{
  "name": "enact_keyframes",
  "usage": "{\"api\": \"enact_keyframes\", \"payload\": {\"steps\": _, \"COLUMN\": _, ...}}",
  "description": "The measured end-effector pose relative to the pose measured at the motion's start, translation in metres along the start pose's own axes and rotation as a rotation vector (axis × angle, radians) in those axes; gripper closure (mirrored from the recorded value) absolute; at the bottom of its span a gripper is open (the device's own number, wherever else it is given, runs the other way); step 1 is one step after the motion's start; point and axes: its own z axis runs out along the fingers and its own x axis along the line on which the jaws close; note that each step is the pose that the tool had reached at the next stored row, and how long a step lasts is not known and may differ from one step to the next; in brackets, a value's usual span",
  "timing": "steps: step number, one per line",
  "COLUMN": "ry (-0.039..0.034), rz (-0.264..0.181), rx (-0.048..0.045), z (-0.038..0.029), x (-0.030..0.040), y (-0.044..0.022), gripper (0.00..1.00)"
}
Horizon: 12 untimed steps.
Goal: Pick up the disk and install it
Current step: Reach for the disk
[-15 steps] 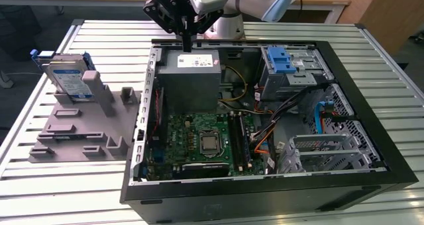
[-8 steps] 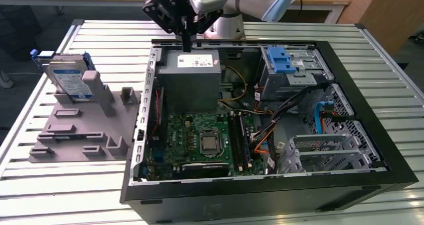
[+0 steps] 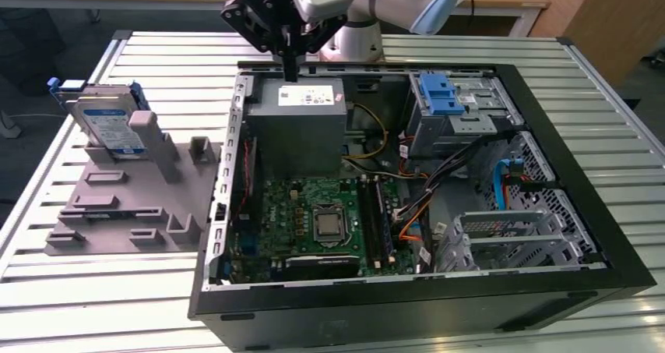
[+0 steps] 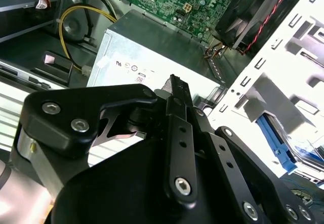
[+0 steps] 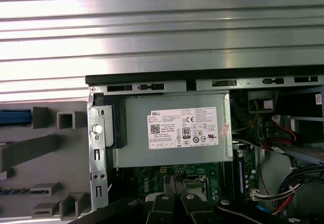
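Caught the gripper (image 3: pixel 290 76) hanging over the back edge of the open PC case (image 3: pixel 416 314), around 12 o'clock in the exterior view, right above the grey metal box (image 3: pixel 301 131) with the white sticker. Looked pinched closed, fingers (image 4: pixel 177 100) pressed together with nothing between them, same deal in both wrist views. Spotted the disk (image 3: pixel 109 123) way off at roughly 9 o'clock from the case, standing upright in a slot of the grey holder block (image 3: pixel 124 205) on the slatted table (image 3: pixel 104 291). Well apart from the gripper, so not picked up yet. Also noticed the silver cage (image 3: pixel 483 119) with the blue latch at about 1 o'clock inside the case.
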Motion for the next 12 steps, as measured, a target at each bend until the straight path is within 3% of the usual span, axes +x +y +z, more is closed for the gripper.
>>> {"api": "enact_keyframes", "payload": {"steps": 12, "ry": 0.0, "rz": 0.0, "rx": 0.0001, "z": 0.0001, "x": 0.0033, "y": -0.0003, "gripper": 0.89}}
